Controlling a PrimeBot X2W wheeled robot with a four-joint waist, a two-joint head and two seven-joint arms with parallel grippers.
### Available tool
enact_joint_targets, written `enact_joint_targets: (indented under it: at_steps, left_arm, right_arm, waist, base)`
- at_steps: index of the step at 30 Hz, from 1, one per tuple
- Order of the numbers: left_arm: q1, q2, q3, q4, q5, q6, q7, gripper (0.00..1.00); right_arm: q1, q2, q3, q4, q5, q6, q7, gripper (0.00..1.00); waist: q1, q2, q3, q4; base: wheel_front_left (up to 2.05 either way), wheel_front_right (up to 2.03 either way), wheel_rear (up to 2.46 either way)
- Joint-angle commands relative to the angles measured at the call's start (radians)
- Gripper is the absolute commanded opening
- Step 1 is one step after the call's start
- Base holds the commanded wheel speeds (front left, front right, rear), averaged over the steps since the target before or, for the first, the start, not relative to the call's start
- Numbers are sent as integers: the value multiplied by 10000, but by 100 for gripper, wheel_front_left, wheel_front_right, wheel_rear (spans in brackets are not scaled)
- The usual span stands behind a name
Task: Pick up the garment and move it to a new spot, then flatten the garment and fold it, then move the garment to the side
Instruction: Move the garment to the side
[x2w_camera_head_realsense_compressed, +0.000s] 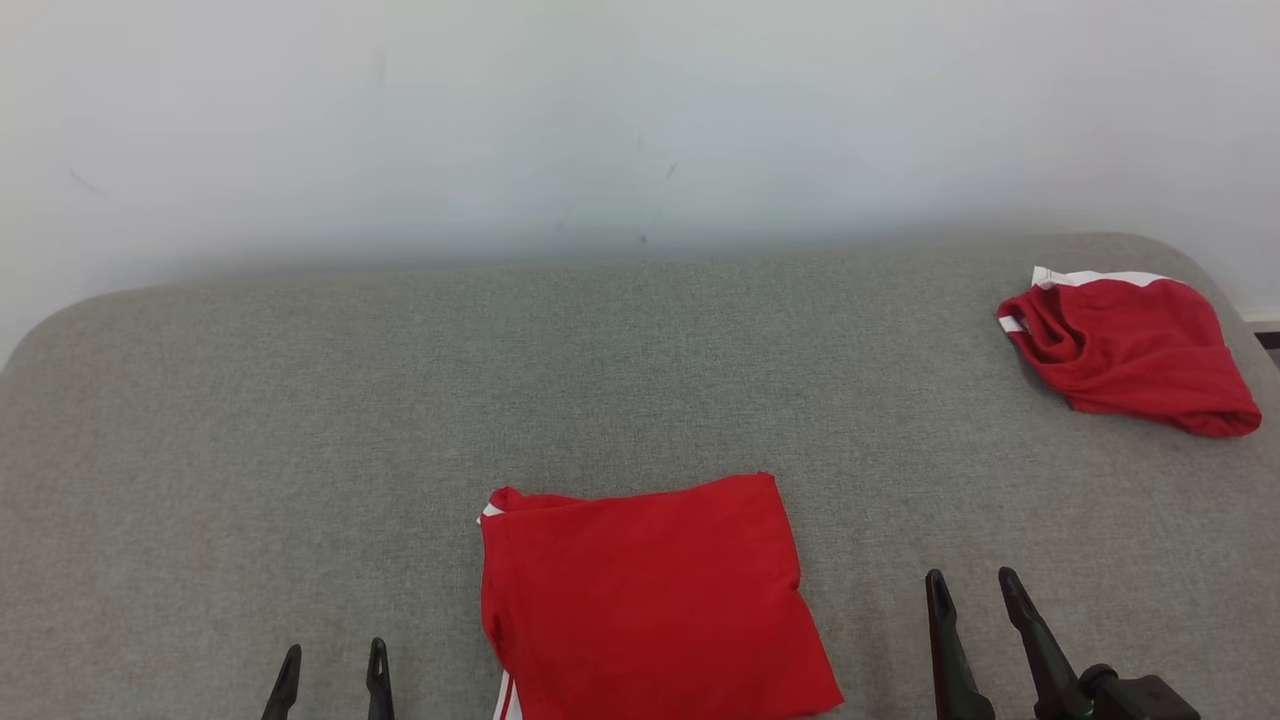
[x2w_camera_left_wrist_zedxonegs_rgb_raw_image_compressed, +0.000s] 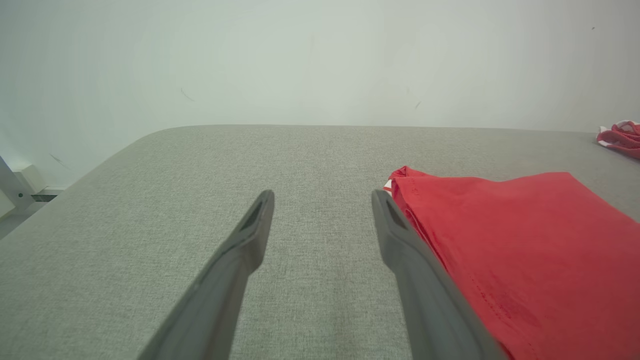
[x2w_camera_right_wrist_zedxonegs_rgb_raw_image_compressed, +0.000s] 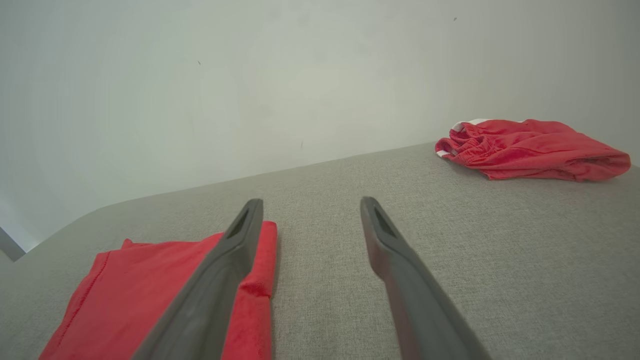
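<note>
A red garment with white trim (x2w_camera_head_realsense_compressed: 650, 600) lies folded into a flat rectangle at the near middle of the grey padded surface (x2w_camera_head_realsense_compressed: 300, 420). The folded garment (x2w_camera_left_wrist_zedxonegs_rgb_raw_image_compressed: 525, 250) sits just right of my left fingers, and in the right wrist view it (x2w_camera_right_wrist_zedxonegs_rgb_raw_image_compressed: 150, 295) lies left of and partly behind my right gripper's left finger. My left gripper (x2w_camera_head_realsense_compressed: 332, 655) (x2w_camera_left_wrist_zedxonegs_rgb_raw_image_compressed: 322, 197) stands open at the lower left with nothing between its fingers. My right gripper (x2w_camera_head_realsense_compressed: 975, 582) (x2w_camera_right_wrist_zedxonegs_rgb_raw_image_compressed: 310, 205) stands open at the lower right, also empty, over bare grey cloth.
A second red garment with white trim (x2w_camera_head_realsense_compressed: 1130, 350) (x2w_camera_right_wrist_zedxonegs_rgb_raw_image_compressed: 530, 149) lies loosely bunched at the far right corner; its edge (x2w_camera_left_wrist_zedxonegs_rgb_raw_image_compressed: 620, 137) peeks in at the right of the left wrist view. A pale wall (x2w_camera_head_realsense_compressed: 640, 120) rises behind the surface's rounded far edge.
</note>
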Motion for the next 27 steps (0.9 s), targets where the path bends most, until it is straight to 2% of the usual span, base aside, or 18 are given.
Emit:
enact_joint_targets:
  at_steps: [1,27]
  left_arm:
    - [68,-12,-12,32,33,2,-27,100]
    - [-41,-12,-107,146,-126,93,-27,100]
  right_arm:
    - [97,34,10,43,-67,-26,5,100]
    - [-36,54,252,555,-38,-26,5,100]
  waist:
    - [0,0,4,17]
    - [0,0,64,138]
  base:
    - [0,0,0]
    - [0,0,0]
